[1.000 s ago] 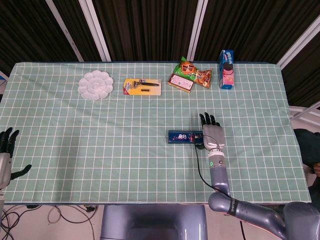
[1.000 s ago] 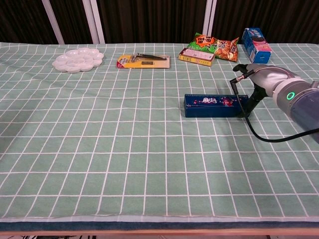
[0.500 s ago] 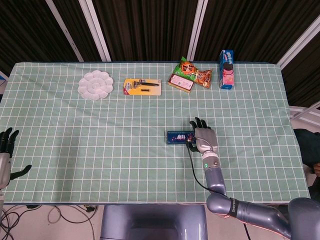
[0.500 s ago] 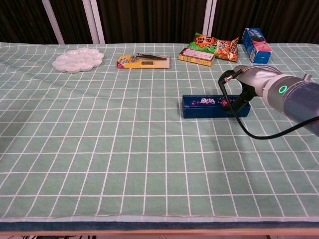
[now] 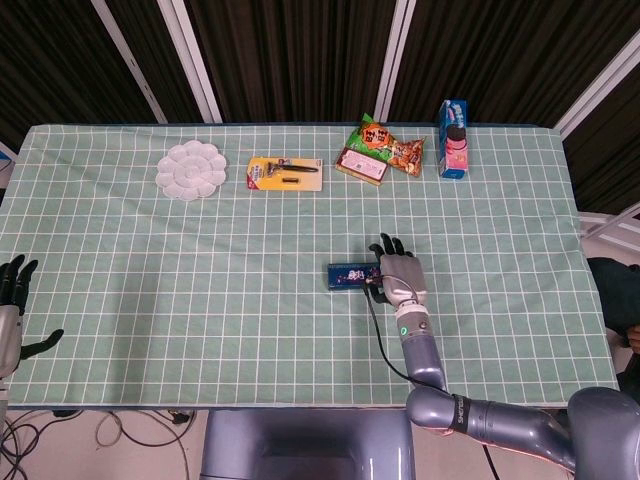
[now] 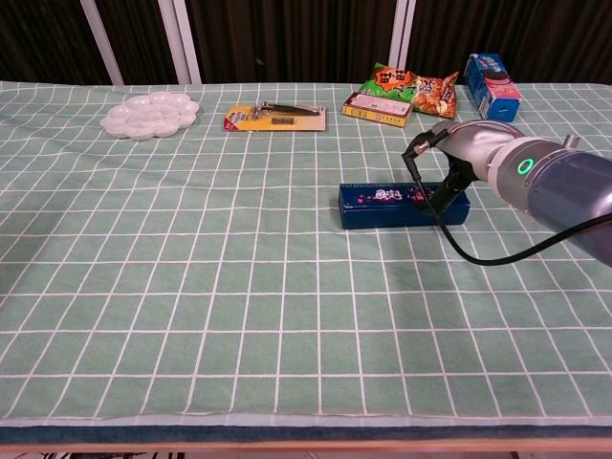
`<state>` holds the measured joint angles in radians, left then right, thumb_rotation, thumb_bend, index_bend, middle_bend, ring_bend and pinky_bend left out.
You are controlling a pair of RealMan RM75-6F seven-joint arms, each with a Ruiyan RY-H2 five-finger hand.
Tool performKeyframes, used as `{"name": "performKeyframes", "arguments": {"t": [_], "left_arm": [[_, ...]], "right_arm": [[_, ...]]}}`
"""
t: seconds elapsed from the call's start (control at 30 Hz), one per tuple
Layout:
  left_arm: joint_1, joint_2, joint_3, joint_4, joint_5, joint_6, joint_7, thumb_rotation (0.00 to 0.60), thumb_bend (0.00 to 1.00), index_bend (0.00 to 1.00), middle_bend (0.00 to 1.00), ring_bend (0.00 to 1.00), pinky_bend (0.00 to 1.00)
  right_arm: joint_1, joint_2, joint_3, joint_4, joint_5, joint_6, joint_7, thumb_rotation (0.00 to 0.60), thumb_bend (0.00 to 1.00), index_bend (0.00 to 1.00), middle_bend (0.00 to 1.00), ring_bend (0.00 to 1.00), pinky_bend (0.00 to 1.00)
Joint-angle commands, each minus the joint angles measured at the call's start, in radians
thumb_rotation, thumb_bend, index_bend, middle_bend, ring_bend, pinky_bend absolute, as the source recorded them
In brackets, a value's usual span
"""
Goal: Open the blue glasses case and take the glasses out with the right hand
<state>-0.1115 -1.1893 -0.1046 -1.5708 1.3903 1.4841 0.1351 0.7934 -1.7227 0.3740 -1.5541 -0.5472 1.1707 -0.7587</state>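
The blue glasses case [image 6: 397,206] lies flat and shut on the green checked counter [image 5: 200,300], near the middle and a little toward the right, and nothing of the glasses shows, so the task is at its very start. The right hand [image 5: 398,272] sits over the case's right end; in the chest view its fingers [image 6: 449,191] drape down onto the top and front of that end, touching it, though whether they truly clamp the case or merely rest against it I cannot tell. No lid is raised and no seam gapes. Everything is left to do: get a hold on the lid, swing it up, then reach in and lift the glasses out. The left hand [image 5: 12,300] waits at the far left edge of the counter, fingers spread, holding nothing, well apart from the case. With only one hand on a light case, my guess is that it could slide along the cloth instead of opening.
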Motion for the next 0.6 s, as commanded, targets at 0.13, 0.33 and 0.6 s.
{"name": "performKeyframes", "arguments": {"t": [0.13,0.33,0.6], "left_arm": [[0.0,0.0,0.0,0.002,0.001,0.001,-0.004,0.6,0.02,0.0,0.0,0.0,0.0],[0.0,0.002,-0.001,0.0,0.003,0.002,-0.013,0.6,0.02,0.0,0.0,0.0,0.0],[0.001,0.006,-0.001,-0.002,0.003,0.001,-0.023,0.6,0.02,0.0,0.0,0.0,0.0]], "right_arm": [[0.019,0.003,-0.011,-0.021,-0.007,0.027,-0.024,0.6,0.24,0.15,0.0,0.0,0.24],[0.031,0.002,-0.018,-0.042,-0.008,0.039,-0.033,0.6,0.22,0.15,0.0,0.0,0.24],[0.044,-0.012,-0.042,-0.044,-0.001,0.041,-0.041,0.6,0.27,0.16,0.0,0.0,0.23]]}}
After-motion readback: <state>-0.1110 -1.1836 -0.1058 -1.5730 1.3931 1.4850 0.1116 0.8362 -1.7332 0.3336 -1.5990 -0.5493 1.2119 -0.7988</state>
